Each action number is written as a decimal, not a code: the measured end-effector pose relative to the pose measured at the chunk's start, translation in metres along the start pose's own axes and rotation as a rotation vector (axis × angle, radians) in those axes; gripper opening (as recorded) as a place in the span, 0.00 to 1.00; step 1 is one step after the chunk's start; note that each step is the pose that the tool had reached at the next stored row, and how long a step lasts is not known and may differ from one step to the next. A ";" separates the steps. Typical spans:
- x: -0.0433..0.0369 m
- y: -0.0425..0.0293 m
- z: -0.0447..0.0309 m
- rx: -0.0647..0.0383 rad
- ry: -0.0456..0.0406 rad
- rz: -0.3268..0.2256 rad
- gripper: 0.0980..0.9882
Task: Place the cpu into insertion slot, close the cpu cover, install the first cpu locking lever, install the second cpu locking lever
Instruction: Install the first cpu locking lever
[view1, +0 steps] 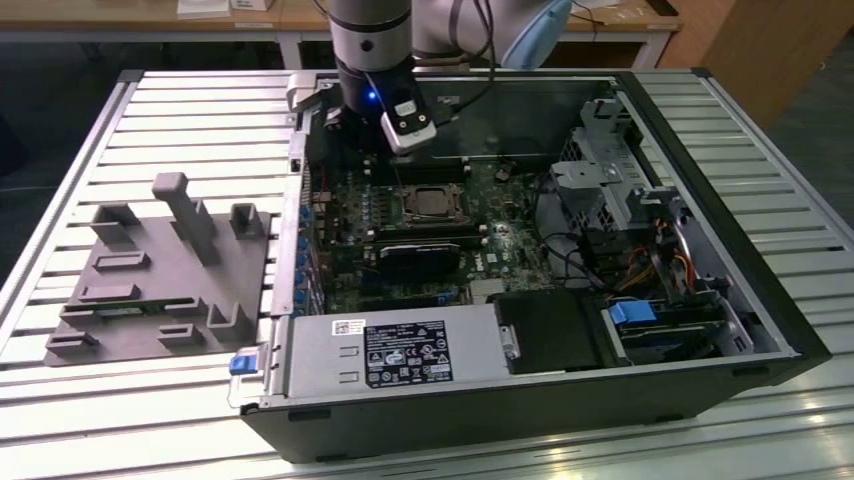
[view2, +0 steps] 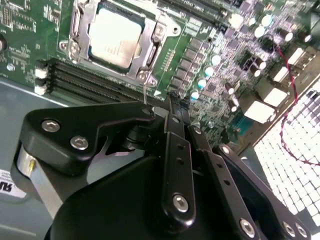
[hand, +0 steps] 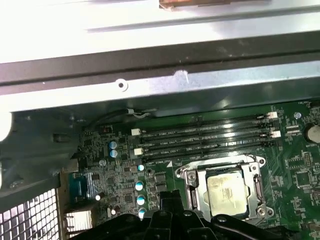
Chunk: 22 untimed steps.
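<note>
Closed to a narrow stance, the claw (view1: 363, 146) is seen in the exterior view with its tips together; whether anything is pinched between them cannot be told. One arm (view1: 368, 40) is counted. It is held nearly upright over the open computer case (view1: 747, 300), with a smooth silver wrist cylinder above the black claw body and one white box-shaped module (view1: 407, 125) on its side. One cpu (view1: 430, 203) lies flat in the insertion slot (view1: 404, 207), near the claw on the side toward the camera. One grey fixture (view1: 160, 270) with upright posts is set well apart from the claw on the slatted metal tabletop (view1: 80, 420).

In the second wrist view the claw (view2: 161, 107) is shown as matt black jointed links studded with round screws (view2: 80, 143). One square cpu (view2: 114, 37) with a dull silver top is seen near the claw tip. It is framed by one cpu cover (view2: 80, 35) of thin shiny metal laid flat around it. One locking lever (view2: 145, 90), a thin wire, runs from the socket corner to the claw tip; contact cannot be judged.

In the first wrist view the claw (hand: 170, 197) is pointed at the green board (hand: 300, 175). The cpu (hand: 227, 192) is found just beside the claw under the cpu cover (hand: 192, 192), and four long dark memory slots (hand: 205, 137) lie beyond it.
</note>
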<state>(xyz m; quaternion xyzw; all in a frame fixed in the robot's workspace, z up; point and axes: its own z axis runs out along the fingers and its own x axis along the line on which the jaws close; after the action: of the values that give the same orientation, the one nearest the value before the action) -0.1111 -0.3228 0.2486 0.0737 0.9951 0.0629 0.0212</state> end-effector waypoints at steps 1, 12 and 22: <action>0.0003 0.0000 0.0000 -0.012 0.0018 0.001 0.00; 0.0026 -0.0004 -0.0001 -0.088 0.0131 0.005 0.00; -0.0027 0.0004 0.0002 -0.094 0.0137 0.005 0.00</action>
<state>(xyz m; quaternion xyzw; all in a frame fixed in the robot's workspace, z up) -0.1084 -0.3228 0.2485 0.0747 0.9909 0.1102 0.0177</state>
